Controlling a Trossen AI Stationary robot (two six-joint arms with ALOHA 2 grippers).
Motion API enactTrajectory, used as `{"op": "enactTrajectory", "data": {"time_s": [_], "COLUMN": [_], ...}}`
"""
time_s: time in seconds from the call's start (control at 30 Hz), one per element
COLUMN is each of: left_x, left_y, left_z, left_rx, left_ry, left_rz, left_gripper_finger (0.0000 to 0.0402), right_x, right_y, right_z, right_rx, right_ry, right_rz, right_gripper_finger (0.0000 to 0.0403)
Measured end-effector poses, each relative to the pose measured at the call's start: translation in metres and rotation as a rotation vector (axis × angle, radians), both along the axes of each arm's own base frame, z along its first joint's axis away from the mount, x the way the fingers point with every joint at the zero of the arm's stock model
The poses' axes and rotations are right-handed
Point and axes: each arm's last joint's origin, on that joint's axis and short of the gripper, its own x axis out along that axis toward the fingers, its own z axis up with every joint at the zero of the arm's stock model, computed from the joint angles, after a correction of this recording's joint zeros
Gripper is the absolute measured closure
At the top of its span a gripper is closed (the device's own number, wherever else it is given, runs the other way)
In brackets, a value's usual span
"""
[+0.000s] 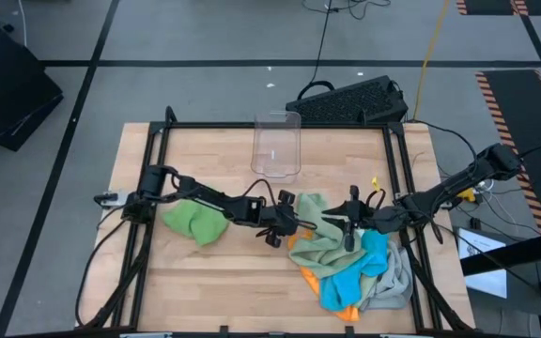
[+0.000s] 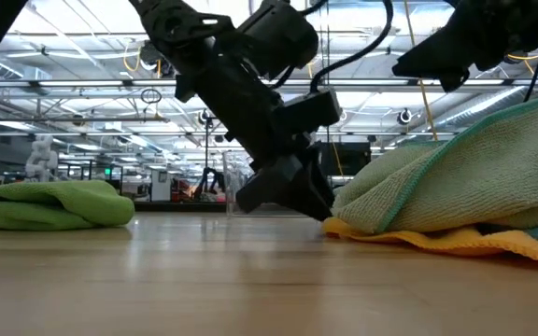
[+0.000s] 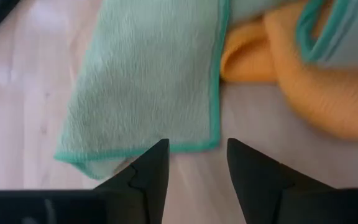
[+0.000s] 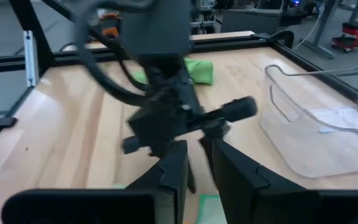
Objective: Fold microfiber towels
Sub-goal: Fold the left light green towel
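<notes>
Several microfiber towels lie heaped at the table's near right. A sage green one [image 1: 319, 235] is on top, over an orange one [image 3: 303, 68], a blue one [image 1: 350, 282] and a light grey one [image 1: 397, 286]. A bright green towel [image 1: 195, 221] lies bunched on the table at the left. My left gripper [image 3: 197, 165] is open, slanting down low over the table. Its fingertips stand just short of the hem at the sage towel's corner [image 3: 191, 147]. My right gripper [image 4: 196, 168] hovers above the heap with a narrow gap between its fingers and nothing in it.
A clear plastic bin [image 1: 277, 145] stands at the table's far middle. A black frame [image 1: 158, 141] borders the wooden tabletop. Bare wood lies between the bright green towel and the heap, and along the near edge at the left.
</notes>
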Motion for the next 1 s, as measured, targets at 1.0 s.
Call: {"op": "enactTrajectory", "data": {"time_s": [1.0], "left_x": [0.007], "left_y": [-0.008], "left_z": [0.014], "left_rx": [0.193], "left_ry": [0.044], "left_rz": [-0.031], "left_gripper_finger": [0.04], "right_x": [0.002], "right_y": [0.008], "right_z": [-0.01], "right_rx": [0.076], "right_ry": [-0.027], "right_rz": [-0.043], "right_gripper_finger": [0.0332]}}
